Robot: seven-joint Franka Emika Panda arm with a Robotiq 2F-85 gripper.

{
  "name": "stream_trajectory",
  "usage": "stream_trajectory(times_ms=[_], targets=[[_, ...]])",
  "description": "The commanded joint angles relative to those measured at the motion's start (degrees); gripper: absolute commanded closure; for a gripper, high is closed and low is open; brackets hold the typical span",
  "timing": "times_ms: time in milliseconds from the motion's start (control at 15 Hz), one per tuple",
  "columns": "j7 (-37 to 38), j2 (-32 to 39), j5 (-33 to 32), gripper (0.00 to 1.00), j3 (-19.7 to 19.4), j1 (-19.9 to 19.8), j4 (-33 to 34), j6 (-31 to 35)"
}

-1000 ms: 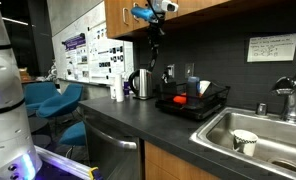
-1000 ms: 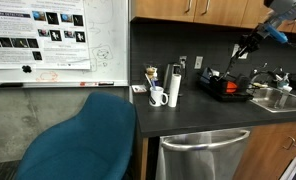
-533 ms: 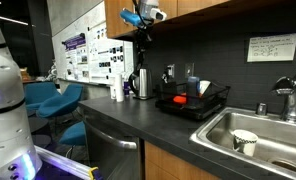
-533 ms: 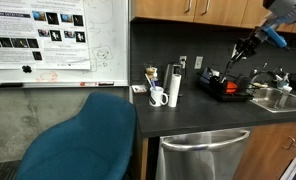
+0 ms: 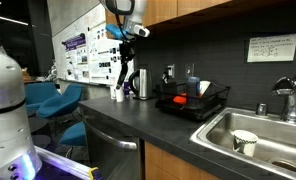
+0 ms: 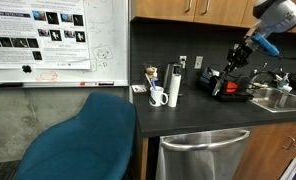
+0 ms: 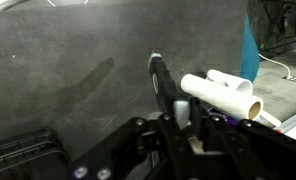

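My gripper (image 5: 119, 82) hangs fingers-down over the dark counter (image 5: 138, 115), just in front of the steel kettle (image 5: 141, 84) and beside a small white tube (image 5: 115, 92). In an exterior view the gripper (image 6: 227, 67) sits at the near end of the black dish rack (image 6: 228, 88). In the wrist view the fingers (image 7: 156, 66) are closed on a long dark object with a pale tip, which sticks out beyond them. White tubes (image 7: 223, 95) lie close to the right of the fingers, above grey counter top.
A black dish rack (image 5: 193, 103) with red and blue items stands mid-counter. A steel sink (image 5: 250, 128) holds a cup (image 5: 245, 141), with a faucet (image 5: 286, 100) behind. A white mug (image 6: 158, 97) and a tall cylinder (image 6: 174, 85) stand at the counter's end. A blue chair (image 6: 83, 140) stands in front.
The arm has swung along the counter from above the dish rack toward the kettle and has come lower. The fingers look unchanged.
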Motion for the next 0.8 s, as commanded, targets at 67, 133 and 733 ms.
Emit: stream_trajectory(times_ms=[67, 133, 733], targets=[[7.3, -4.32, -2.65, 0.94, 3.34, 2.01, -8.73, 7.05], [8.53, -4.32, -3.03, 0.94, 4.1, 2.45, -10.12, 8.3], [21.0, -0.2, -3.95, 0.94, 8.98, 6.44, -11.47, 9.97]])
